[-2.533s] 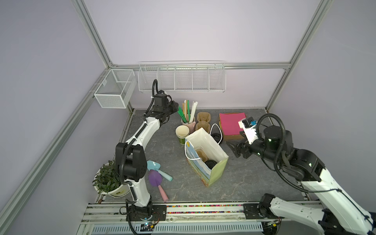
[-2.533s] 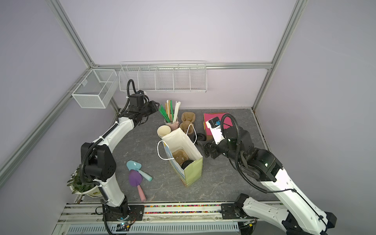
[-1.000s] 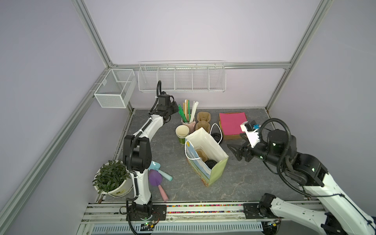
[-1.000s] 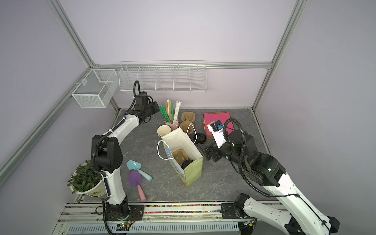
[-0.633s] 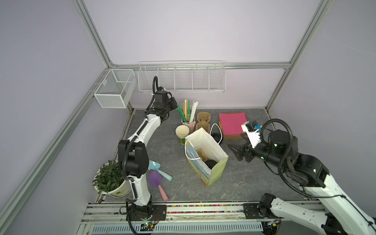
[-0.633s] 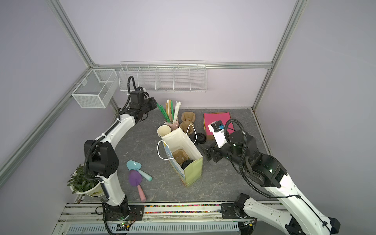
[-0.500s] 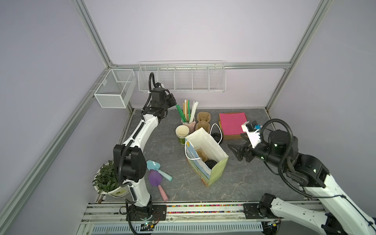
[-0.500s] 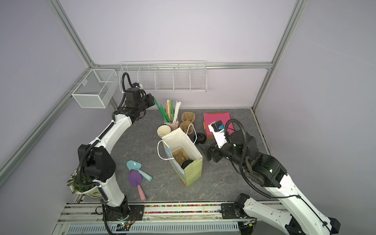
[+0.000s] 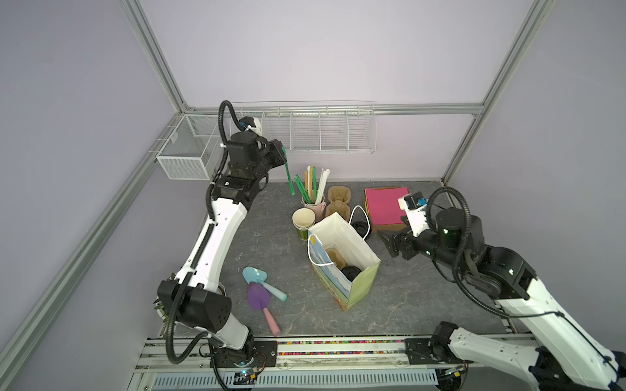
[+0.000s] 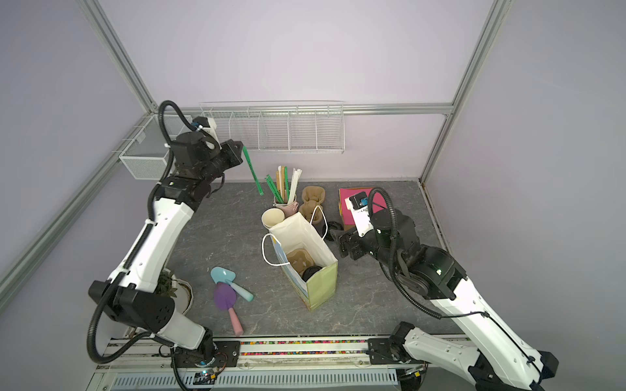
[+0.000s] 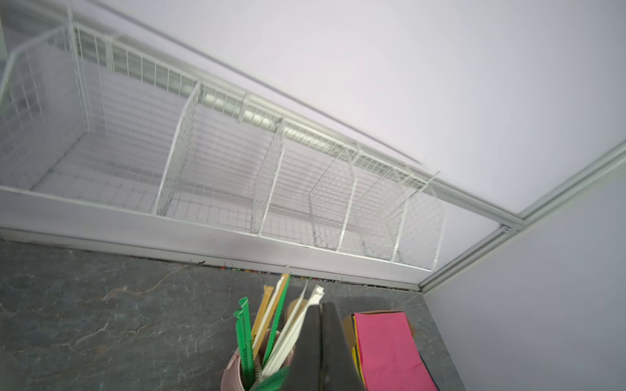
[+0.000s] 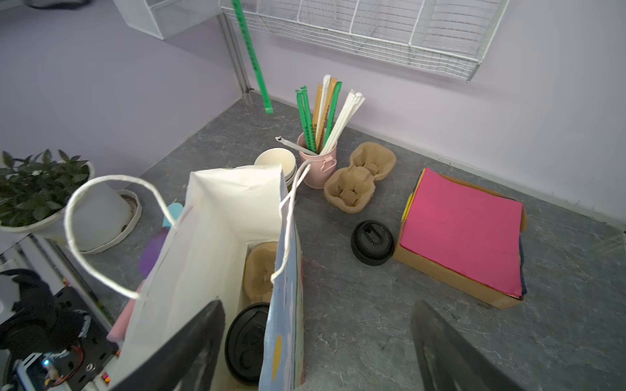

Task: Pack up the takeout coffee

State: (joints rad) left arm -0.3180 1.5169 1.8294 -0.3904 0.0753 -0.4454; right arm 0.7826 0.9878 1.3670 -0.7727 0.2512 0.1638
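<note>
**Left:** The left gripper [image 9: 278,154] is clenched on the top end of a green wrapped straw [image 9: 288,172]. The straw hangs tilted in the air, clear of the table and just beside the pink straw holder [image 9: 316,208]. The left wrist view shows the fingers pressed together. The stack of lidless cups [image 9: 303,220] stands just beside the holder and is not involved.

**Centre:** The paper bag [image 9: 364,282] stands upright with its mouth open. The takeout coffee [image 9: 350,272] sits inside it at the near end, against a brown cup carrier [image 9: 335,259]. Only its black lid shows, and whether it rests in a carrier pocket cannot be told.

**Right:** A loose black lid [image 9: 360,226] lies on the table behind the bag. The right gripper [image 9: 389,245] hovers near the bag's right wall, jaws spread wide, holding nothing.

**Assessment:** The cup appears packed, and the step in hand is adding the straw. The next move calls for carrying the straw across to the bag mouth. It should then go down tip first between the handle loops, clear of the lid, before release. The right gripper is placed to steady the bag wall if needed
</note>
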